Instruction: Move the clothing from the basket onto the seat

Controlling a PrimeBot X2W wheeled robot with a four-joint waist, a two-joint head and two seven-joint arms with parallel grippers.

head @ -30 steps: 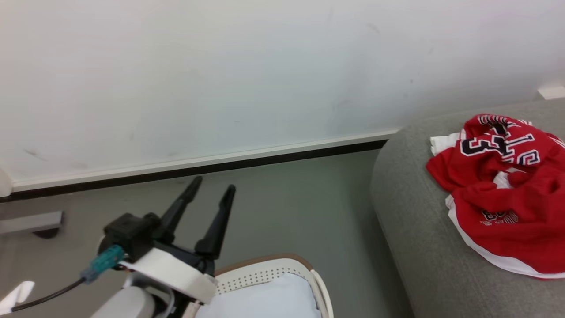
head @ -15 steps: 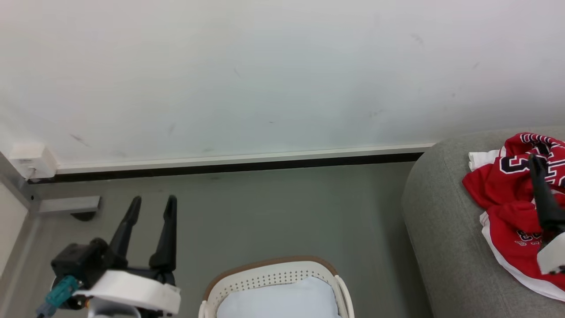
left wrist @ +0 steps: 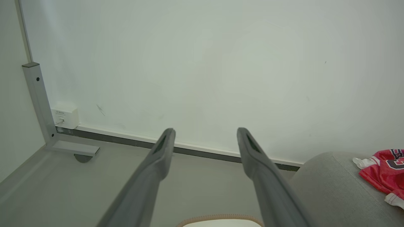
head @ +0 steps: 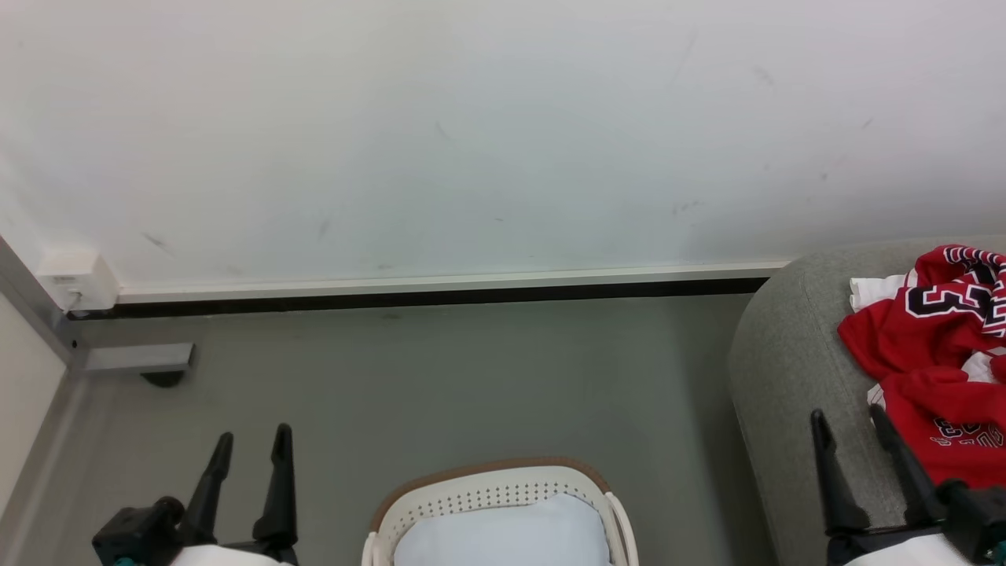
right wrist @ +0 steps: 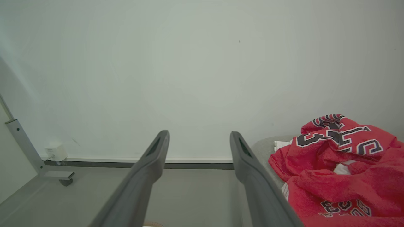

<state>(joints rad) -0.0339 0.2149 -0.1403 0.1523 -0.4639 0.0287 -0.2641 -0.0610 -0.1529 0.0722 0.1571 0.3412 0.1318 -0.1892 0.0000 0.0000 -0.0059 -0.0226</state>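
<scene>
The red clothing (head: 935,362) with white trim and black-and-white letters lies crumpled on the grey seat (head: 786,377) at the right; it also shows in the right wrist view (right wrist: 341,170) and the left wrist view (left wrist: 383,171). The cream basket (head: 491,491) with its tan rim sits at the bottom centre, holding just a pale blue pad (head: 503,534). My left gripper (head: 253,440) stands open at the lower left, above the floor. My right gripper (head: 849,420) stands open at the lower right, over the seat's near edge beside the clothing, with nothing between its fingers.
A white wall with a dark baseboard (head: 424,297) runs across the back. A grey metal post with a foot and caster (head: 141,362) stands at the left, by a small white wall box (head: 75,279). Grey floor (head: 440,385) lies between basket and wall.
The head view has swung left and the scene shifted right. Both grippers have dropped toward the bottom of that view. The right gripper has come off the clothing, which stays on the seat.
</scene>
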